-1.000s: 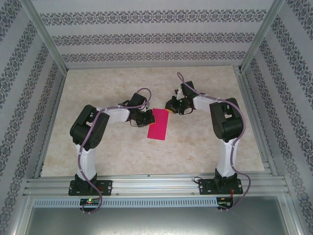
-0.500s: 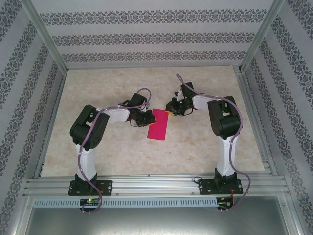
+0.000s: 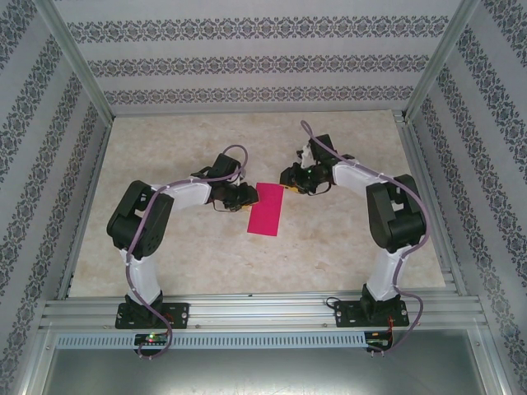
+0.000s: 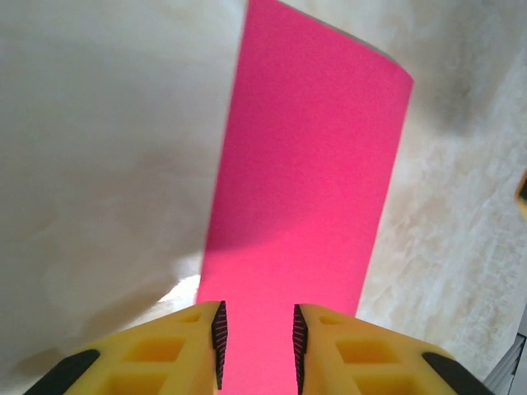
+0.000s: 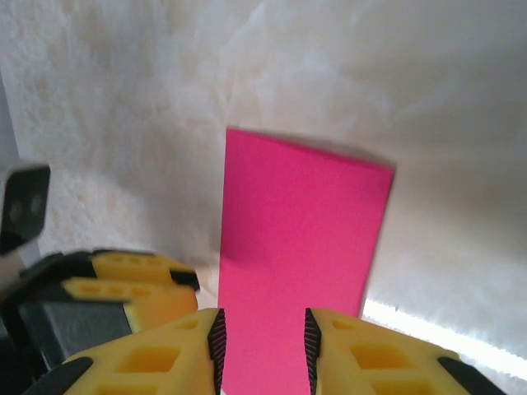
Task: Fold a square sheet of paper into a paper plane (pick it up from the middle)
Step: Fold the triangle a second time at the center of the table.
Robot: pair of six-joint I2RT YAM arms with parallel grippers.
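Both arms have shifted over the last second: the right arm's elbow has swung out toward 3 o'clock, the left arm's toward 8 o'clock, and each gripper's jaws have come apart. Paper position unchanged.

Task item: thin magenta-pink paper sheet (image 3: pixel 267 209), lying flat near the middle of the pale marbled surface (image 3: pixel 165 148). It reads as a narrow rectangle rather than a square, long axis running roughly 12 to 6 o'clock and tipped slightly toward 1, so I judge the first half-fold is already in. In both wrist views the sheet (image 4: pixel 305 206) (image 5: pixel 300 247) looks smooth and stretches away from the fingers.

Left gripper (image 3: pixel 248 196): at the sheet's left long edge, about midway along. Wrist view shows the left gripper (image 4: pixel 256 319) with yellow fingers spread a little, a clear gap between the ribbed pads, pink showing through the gap. Nothing visibly pinched.

Right gripper (image 3: pixel 285 184): at the sheet's 1 o'clock corner. Wrist view shows the right gripper (image 5: pixel 263 325) likewise narrowly parted over the paper's end, holding nothing that I can see.

Step in hand (judgement): release after pressing the centre crease, ahead of the corner folds.

Next move calls for: one gripper to pin the sheet while the other lifts a single layer at the far end, then turns that corner in to the crease. Thin paper will slide if unpinned.
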